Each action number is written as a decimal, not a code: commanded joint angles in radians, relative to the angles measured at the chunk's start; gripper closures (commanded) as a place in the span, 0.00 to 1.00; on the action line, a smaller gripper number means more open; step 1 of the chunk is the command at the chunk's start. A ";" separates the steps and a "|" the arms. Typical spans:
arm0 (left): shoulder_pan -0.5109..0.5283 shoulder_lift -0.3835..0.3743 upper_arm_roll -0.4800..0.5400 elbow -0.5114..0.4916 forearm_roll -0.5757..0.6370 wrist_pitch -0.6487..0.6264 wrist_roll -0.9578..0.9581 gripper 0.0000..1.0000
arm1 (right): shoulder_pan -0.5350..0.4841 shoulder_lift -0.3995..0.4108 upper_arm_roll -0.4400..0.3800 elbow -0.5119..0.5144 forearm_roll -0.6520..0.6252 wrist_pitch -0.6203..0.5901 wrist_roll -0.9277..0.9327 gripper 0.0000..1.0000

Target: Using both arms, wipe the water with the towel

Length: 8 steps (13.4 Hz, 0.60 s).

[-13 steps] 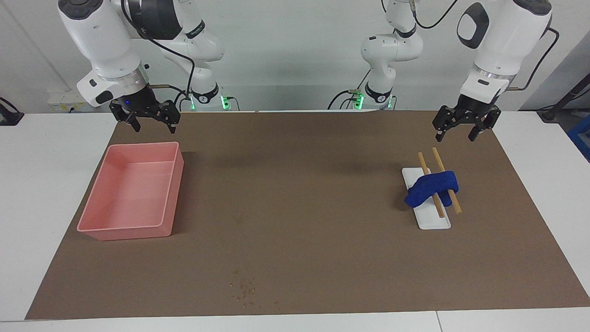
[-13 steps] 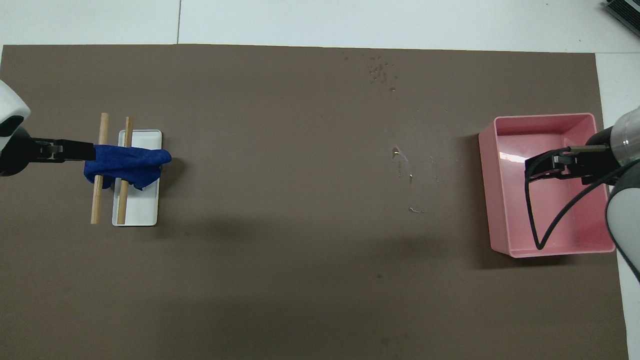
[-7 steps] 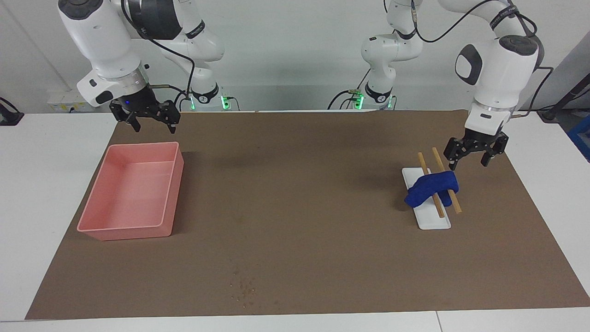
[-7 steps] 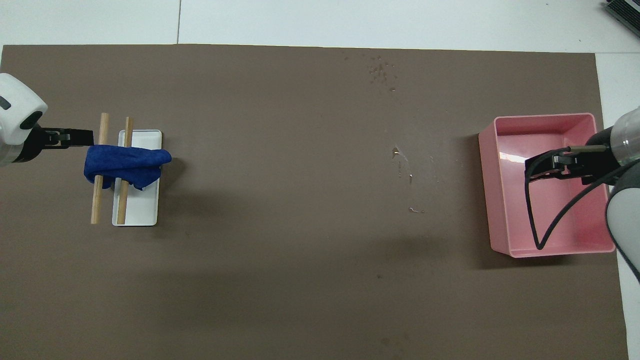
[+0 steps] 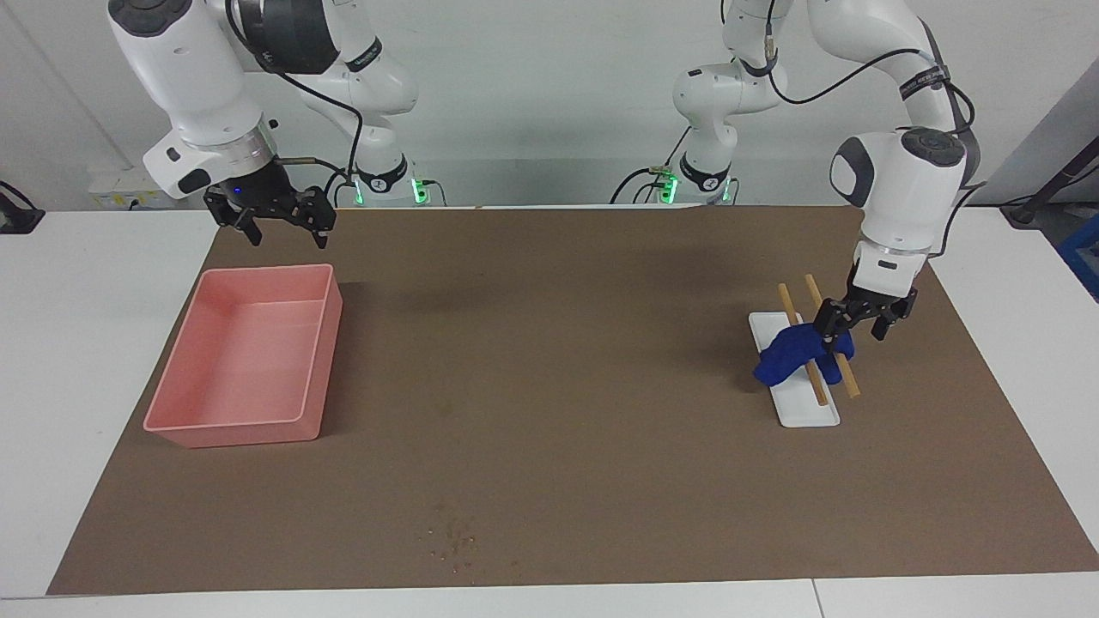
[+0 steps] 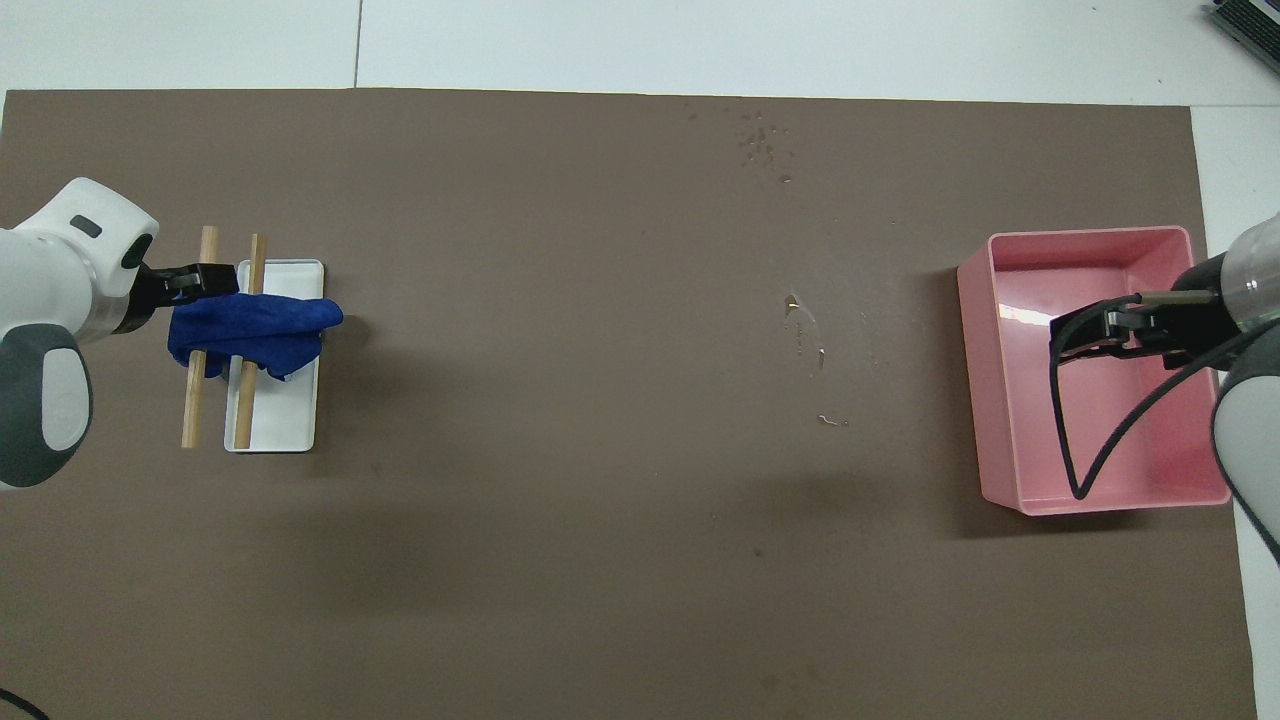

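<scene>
the towel (image 5: 798, 350) is draped over two sticks (image 5: 811, 378) laid across a tray (image 5: 807, 414) at the left arm's end of the table; a bin (image 5: 240, 360) is set at the right arm's end.

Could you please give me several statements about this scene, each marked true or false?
1. The towel is draped over two wooden sticks on a white tray. True.
2. The towel lies in the pink bin. False: the bin holds nothing visible.
3. The left gripper is down at the towel. True.
4. The right gripper holds the towel. False: it holds nothing, raised by the bin.
5. Water drops lie farther from the robots than the bin. True.
</scene>
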 commanded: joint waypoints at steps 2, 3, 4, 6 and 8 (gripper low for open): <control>-0.010 -0.019 0.007 -0.043 0.024 0.027 -0.028 0.24 | -0.016 -0.010 0.008 -0.006 0.019 -0.004 -0.002 0.00; -0.010 -0.019 0.007 -0.044 0.024 0.027 -0.028 0.26 | -0.016 -0.010 0.009 -0.006 0.019 -0.004 -0.002 0.00; -0.010 -0.019 0.007 -0.043 0.024 0.027 -0.028 0.26 | -0.016 -0.010 0.008 -0.005 0.019 -0.004 -0.002 0.00; -0.010 -0.017 0.007 -0.041 0.024 0.026 -0.028 0.26 | -0.016 -0.010 0.008 -0.006 0.019 -0.004 -0.002 0.00; -0.010 -0.017 0.007 -0.038 0.024 0.018 -0.028 0.29 | -0.016 -0.010 0.009 -0.005 0.019 -0.004 -0.002 0.00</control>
